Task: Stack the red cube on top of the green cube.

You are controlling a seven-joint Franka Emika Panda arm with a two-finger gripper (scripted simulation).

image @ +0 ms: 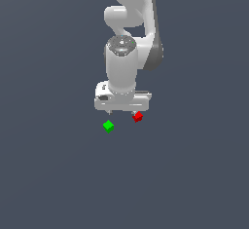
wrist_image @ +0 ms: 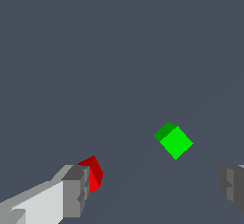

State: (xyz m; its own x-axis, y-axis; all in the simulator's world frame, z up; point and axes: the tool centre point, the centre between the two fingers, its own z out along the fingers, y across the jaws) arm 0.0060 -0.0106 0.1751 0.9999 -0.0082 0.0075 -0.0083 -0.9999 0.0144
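The red cube [image: 137,117] lies just under the white gripper's [image: 121,112] fingertip on the exterior view's right. The green cube [image: 108,125] rests a short way off toward the exterior view's left, a little nearer the camera and apart from the red one. In the wrist view the gripper [wrist_image: 155,189] stands open wide with nothing between its fingers. One grey fingertip [wrist_image: 76,192] hides part of the red cube [wrist_image: 94,173]; I cannot tell whether they touch. The green cube [wrist_image: 175,141] shows whole, beyond the gap between the fingers.
A plain dark grey floor [image: 58,174] runs all around both cubes. The white arm [image: 127,38] rises behind the gripper toward the top of the exterior view.
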